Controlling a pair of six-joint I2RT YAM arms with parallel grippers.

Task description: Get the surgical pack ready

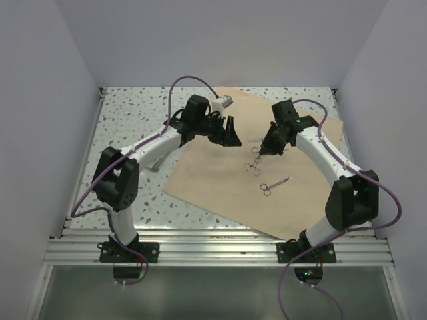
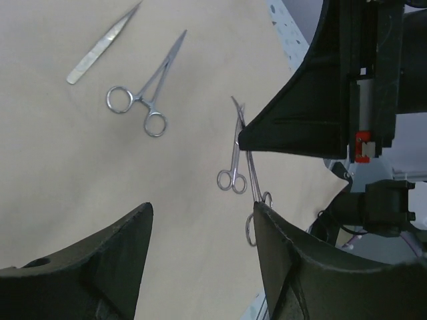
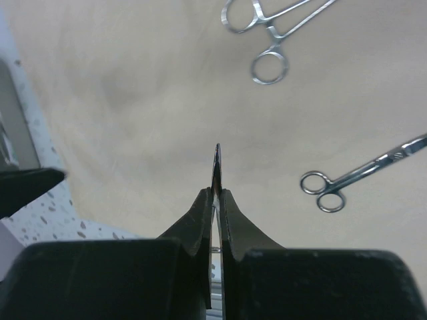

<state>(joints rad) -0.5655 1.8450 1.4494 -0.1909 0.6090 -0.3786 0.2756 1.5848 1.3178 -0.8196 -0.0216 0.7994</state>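
Observation:
The tan wrap sheet (image 1: 220,180) lies spread on the speckled table. My right gripper (image 1: 262,152) hovers over the middle of it, shut on a thin steel scissor-handled instrument (image 3: 217,160) whose ring handles hang down (image 2: 252,177). A second such instrument (image 2: 233,163) lies on the wrap just beside it. A third (image 1: 275,185) lies nearer the front, and a straight steel pair of tweezers (image 2: 100,47) lies beyond it. To the left of the right gripper, my left gripper (image 1: 227,132) stands open above the wrap with nothing between its fingers (image 2: 137,227).
Bare speckled tabletop (image 1: 127,120) runs left of the wrap. A grey flat edge (image 3: 8,143) shows at the left of the right wrist view. White walls close in the table on three sides.

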